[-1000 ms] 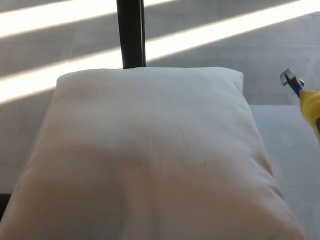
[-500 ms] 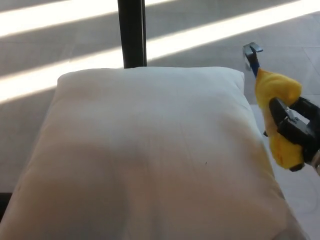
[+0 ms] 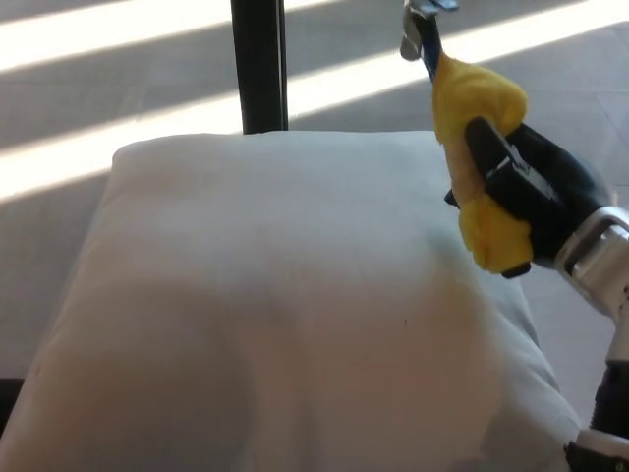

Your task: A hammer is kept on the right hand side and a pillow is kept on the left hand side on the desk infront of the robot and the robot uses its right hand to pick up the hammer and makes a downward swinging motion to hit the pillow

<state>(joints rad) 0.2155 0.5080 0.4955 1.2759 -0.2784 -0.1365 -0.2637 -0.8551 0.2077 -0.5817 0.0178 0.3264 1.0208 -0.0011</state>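
A: Right hand (image 3: 526, 192) in from the right, fingers (image 3: 496, 162) wrapped tight around the yellow grip of the hammer (image 3: 462, 147). That's a closed hold, fingers kept apart by the grip.

B: And the hammer stands nearly upright, tilted a touch to the left, its grey metal head (image 3: 418, 29) right at the top edge of the picture, on a thin blue neck.

A: It's held above the pillow (image 3: 285, 305), over the far right corner. From here I can't tell any contact between the two; the yellow grip just overlaps the pillow's edge.

B: The pillow itself is big, white, lying flat, filling most of the view. A dark post (image 3: 258, 64) stands behind its far edge, and bright stripes of sunlight cross the floor (image 3: 118, 88) beyond.

A: Silver wrist (image 3: 600, 261) showing at the right edge. No left hand anywhere in shot.
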